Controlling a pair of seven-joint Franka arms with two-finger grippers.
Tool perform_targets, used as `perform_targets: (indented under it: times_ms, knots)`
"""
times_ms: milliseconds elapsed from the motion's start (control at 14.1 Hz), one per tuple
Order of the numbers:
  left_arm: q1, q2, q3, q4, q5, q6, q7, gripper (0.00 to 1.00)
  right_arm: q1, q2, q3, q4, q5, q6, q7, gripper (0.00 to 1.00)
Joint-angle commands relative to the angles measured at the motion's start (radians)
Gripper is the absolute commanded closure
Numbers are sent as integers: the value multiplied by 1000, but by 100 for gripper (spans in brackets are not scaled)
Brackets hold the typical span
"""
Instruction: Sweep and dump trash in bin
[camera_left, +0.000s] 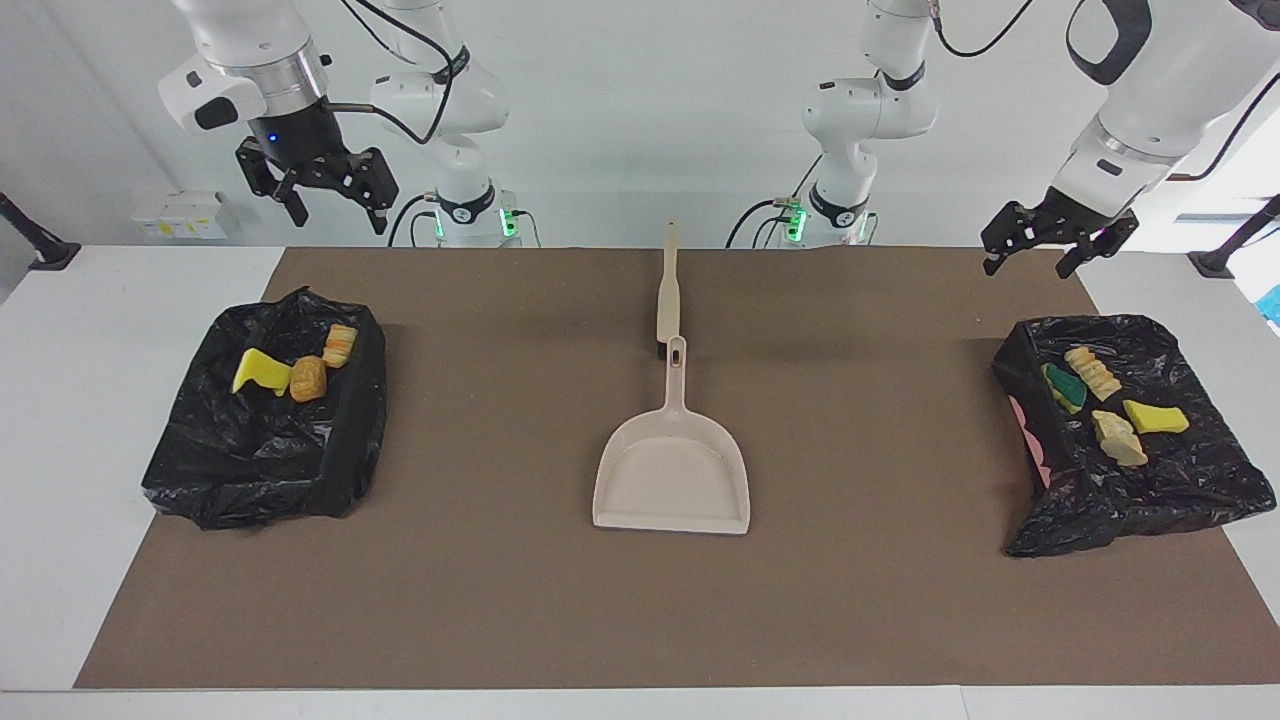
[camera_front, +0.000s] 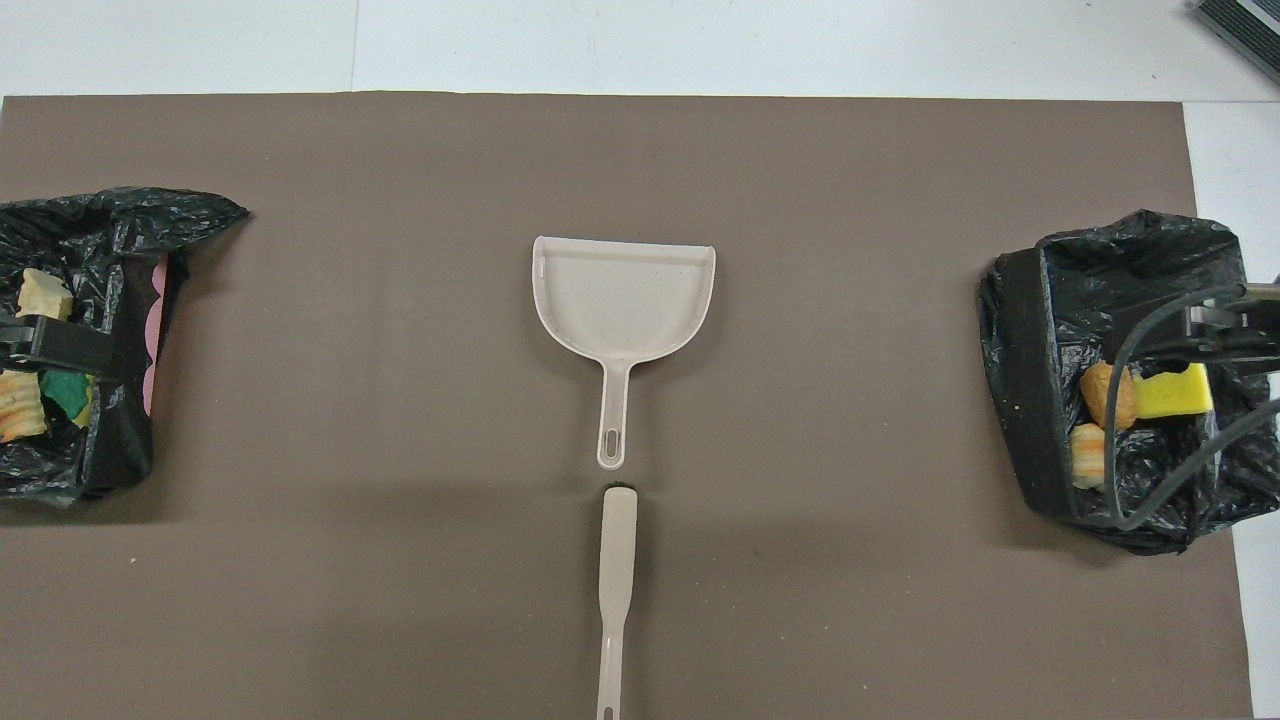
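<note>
While both arms hung raised above the worktop (camera_left: 640, 620), I judged the job almost finished: the trash lay in two black-lined bins, three pieces (camera_left: 292, 371) in the bin (camera_left: 262, 455) at the right arm's end and four pieces (camera_left: 1110, 405) in the bin (camera_left: 1135, 490) at the left arm's end. To close well, I would lift each arm straight up, away from the loose bags. The right claw (camera_left: 318, 190) was spread and held nothing, high over its bin. The left claw (camera_left: 1045, 240) was also spread and empty. The dustpan (camera_left: 672, 470) and brush (camera_left: 667, 290) lay untouched in the middle.
</note>
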Motion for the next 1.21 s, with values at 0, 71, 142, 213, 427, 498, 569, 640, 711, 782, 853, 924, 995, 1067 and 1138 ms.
perform_targets:
  times_ms: [0, 71, 142, 213, 427, 498, 569, 640, 711, 782, 853, 924, 995, 1067, 1138]
  knots:
    - [6, -7, 1, 2, 18, 12, 4, 0, -15, -19, 3, -29, 20, 24, -30, 0]
    - [8, -10, 1, -3, 18, 2, 4, 0, -15, -19, 3, -29, 20, 24, -30, 0]
    - [10, -12, 1, -3, 18, -1, 3, 0, -15, -19, 3, -29, 20, 24, -30, 0]
    - [10, -10, 1, -3, 18, 5, 4, 0, -15, -19, 3, -29, 20, 24, -30, 0]
    - [8, -10, 1, -3, 18, 5, 3, 0, -16, -19, 3, -29, 20, 24, -30, 0]
    - [8, -10, 1, -3, 18, 5, 4, 0, -16, -19, 3, -29, 20, 24, -30, 0]
    - [8, -10, 1, -3, 18, 5, 3, 0, -16, -19, 3, -29, 20, 24, -30, 0]
    - [8, -10, 1, -3, 18, 5, 3, 0, -16, -19, 3, -29, 20, 24, -30, 0]
    - [8, -10, 1, -3, 18, 5, 3, 0, -16, -19, 3, -29, 19, 24, -30, 0]
    - [8, -10, 1, -3, 18, 5, 3, 0, -18, -19, 3, -29, 20, 24, -30, 0]
    - [8, -10, 1, -3, 18, 5, 3, 0, -19, -19, 3, -29, 20, 24, -30, 0]
    - [8, -10, 1, -3, 18, 5, 3, 0, -20, -19, 3, -29, 19, 24, -30, 0]
    - [8, -10, 1, -3, 18, 5, 3, 0, -20, -21, 3, -31, 20, 24, -30, 0]
    - [8, -10, 1, -3, 18, 5, 4, 0, -20, -21, 3, -31, 19, 24, -30, 0]
    - [10, -10, 3, -1, 18, 7, 7, 0, -20, -21, 3, -31, 20, 24, -30, 0]
